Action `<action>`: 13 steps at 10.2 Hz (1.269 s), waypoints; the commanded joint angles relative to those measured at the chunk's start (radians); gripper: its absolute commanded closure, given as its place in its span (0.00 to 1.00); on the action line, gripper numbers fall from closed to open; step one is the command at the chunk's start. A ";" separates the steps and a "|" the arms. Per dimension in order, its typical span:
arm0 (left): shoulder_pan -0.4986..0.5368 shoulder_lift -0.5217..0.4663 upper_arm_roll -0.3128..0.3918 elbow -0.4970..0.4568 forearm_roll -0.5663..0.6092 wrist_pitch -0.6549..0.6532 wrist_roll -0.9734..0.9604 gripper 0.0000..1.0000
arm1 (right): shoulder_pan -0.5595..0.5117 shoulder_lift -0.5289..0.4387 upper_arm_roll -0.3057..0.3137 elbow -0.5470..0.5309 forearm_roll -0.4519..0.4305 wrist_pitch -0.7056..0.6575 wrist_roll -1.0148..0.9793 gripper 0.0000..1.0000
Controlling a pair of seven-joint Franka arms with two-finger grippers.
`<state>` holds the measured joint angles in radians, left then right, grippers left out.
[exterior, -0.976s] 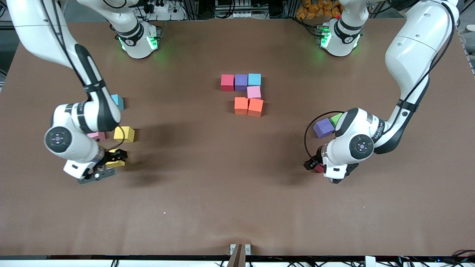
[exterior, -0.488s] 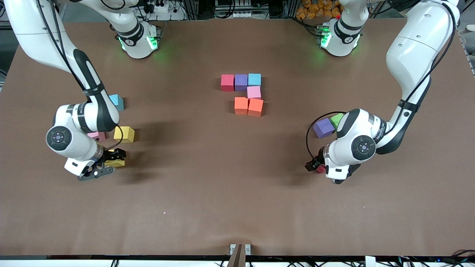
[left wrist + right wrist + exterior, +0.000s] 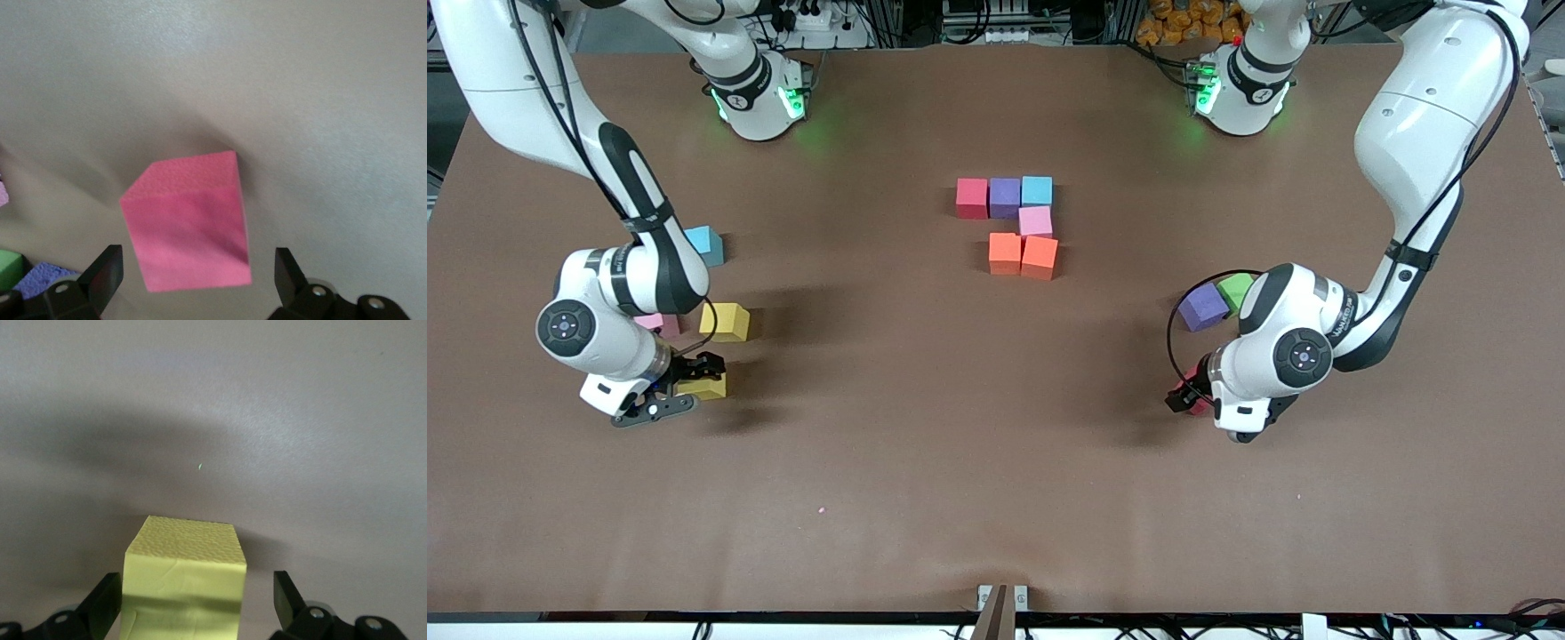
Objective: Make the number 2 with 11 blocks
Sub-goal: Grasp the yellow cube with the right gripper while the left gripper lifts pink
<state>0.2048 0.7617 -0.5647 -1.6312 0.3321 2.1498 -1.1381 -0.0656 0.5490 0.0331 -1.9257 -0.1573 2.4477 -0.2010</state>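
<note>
Two pickups are in hand at once, both nearer the front camera than the unfinished digit. The left gripper (image 3: pixel 1190 398) hangs low at the left arm's end, its jaws spread wide either side of a pinkish-red block (image 3: pixel 189 221) that sits skewed between them on the table, not yet gripped. The right gripper (image 3: pixel 680 388) is likewise open around a yellow block (image 3: pixel 181 579) at the right arm's end. Next, I judge, each must settle squarely — the left wrist turning to match its cube — then close and lift. Farther back lie a second yellow block (image 3: pixel 725 322), a purple block (image 3: pixel 1203 307) beside the green cube (image 3: pixel 1235 288), and mid-table the number 2 (image 3: pixel 1014 224), six cubes so far — five short.
</note>
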 commanded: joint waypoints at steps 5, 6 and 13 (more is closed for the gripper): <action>-0.007 0.016 0.019 0.002 0.047 -0.005 0.005 0.54 | -0.028 -0.009 0.019 -0.050 -0.005 0.042 0.000 0.38; -0.010 0.016 0.022 0.002 0.047 -0.005 0.003 0.62 | -0.026 -0.011 0.021 -0.050 -0.005 0.036 -0.003 0.54; -0.180 -0.016 -0.098 0.011 0.031 -0.007 -0.525 0.62 | 0.018 -0.087 0.117 0.004 -0.007 -0.148 -0.389 0.60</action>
<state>0.0384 0.7638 -0.6204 -1.6189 0.3493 2.1514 -1.5320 -0.0397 0.4950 0.1217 -1.9251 -0.1575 2.3464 -0.4860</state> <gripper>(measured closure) 0.463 0.419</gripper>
